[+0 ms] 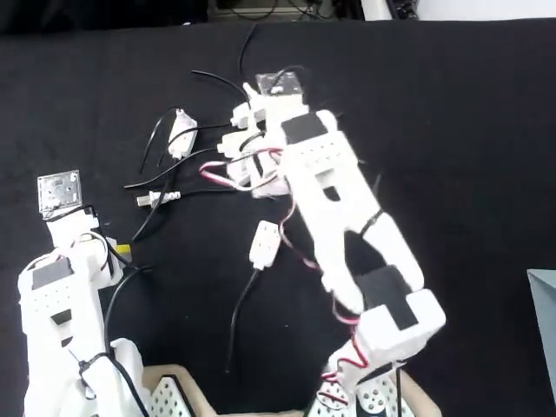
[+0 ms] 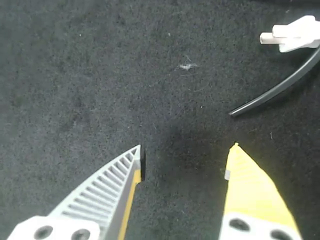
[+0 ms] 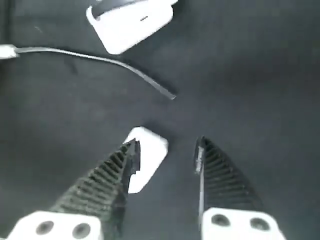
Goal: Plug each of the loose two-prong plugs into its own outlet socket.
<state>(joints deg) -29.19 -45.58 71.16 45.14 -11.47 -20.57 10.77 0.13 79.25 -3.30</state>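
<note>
Near left, the left gripper (image 2: 186, 150) gapes over black cloth (image 2: 90, 75); farther off, the right gripper (image 3: 166, 145), likewise apart, hovers above a small white plastic block (image 3: 149, 159).

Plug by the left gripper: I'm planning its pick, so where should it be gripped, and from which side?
Probably the white body of the plug, from above, pinched across its width. It lies flat on the cloth with the prongs sticking out one end, so a mid-body grip behind them should keep them free.
</note>
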